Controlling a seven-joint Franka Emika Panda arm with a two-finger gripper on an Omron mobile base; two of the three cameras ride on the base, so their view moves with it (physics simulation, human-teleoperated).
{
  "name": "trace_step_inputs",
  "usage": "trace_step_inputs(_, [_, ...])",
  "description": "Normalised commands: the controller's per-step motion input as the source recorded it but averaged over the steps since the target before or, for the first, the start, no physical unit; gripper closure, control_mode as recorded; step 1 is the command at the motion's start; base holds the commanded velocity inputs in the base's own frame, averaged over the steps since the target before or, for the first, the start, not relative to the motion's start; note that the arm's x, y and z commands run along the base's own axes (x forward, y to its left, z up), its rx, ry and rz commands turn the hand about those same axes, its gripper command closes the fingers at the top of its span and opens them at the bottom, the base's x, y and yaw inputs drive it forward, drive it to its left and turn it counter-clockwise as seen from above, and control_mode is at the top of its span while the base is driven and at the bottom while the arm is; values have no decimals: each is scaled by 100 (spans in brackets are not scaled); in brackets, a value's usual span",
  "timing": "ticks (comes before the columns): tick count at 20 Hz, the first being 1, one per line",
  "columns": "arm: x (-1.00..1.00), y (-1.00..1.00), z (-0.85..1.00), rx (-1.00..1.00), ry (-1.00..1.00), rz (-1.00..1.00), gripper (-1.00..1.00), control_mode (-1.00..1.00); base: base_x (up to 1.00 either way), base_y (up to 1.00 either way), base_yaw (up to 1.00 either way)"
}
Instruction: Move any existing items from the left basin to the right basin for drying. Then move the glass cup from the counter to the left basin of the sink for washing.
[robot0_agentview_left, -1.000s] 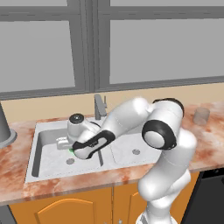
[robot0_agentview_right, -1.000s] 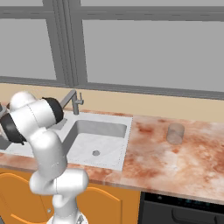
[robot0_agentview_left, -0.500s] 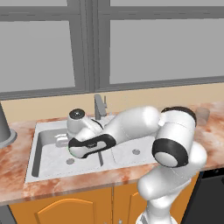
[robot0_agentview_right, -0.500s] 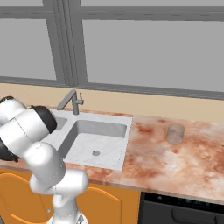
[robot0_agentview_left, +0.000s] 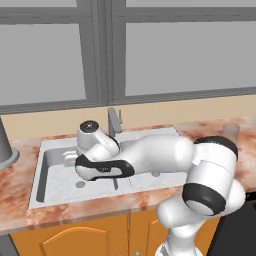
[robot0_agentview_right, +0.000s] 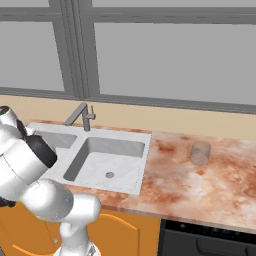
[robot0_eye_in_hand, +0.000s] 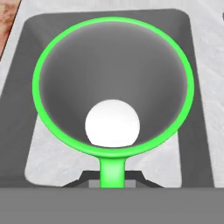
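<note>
Green mug directly under hand, inside left basin, handle between finger tips. Finger opening: cannot tell. Mug not yet in right basin. Glass cup on counter, right of sink. Judgement: both transfers outstanding.

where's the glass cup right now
The glass cup stands upright on the counter to the right of the sink in the right base view, well clear of the right basin.
</note>
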Motion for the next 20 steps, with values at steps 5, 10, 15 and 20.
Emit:
trace_step_inputs(5, [-32,-25,31,0,-1,0,100,-100,0,0,0])
trace_step_inputs(10, [-34,-34,30,0,0,0,100,-100,0,0,0])
trace_step_inputs(15, [-36,-35,12,0,0,0,100,-100,0,0,0])
trace_step_inputs(20, [-24,-45,9,0,0,-1,100,-100,0,0,0])
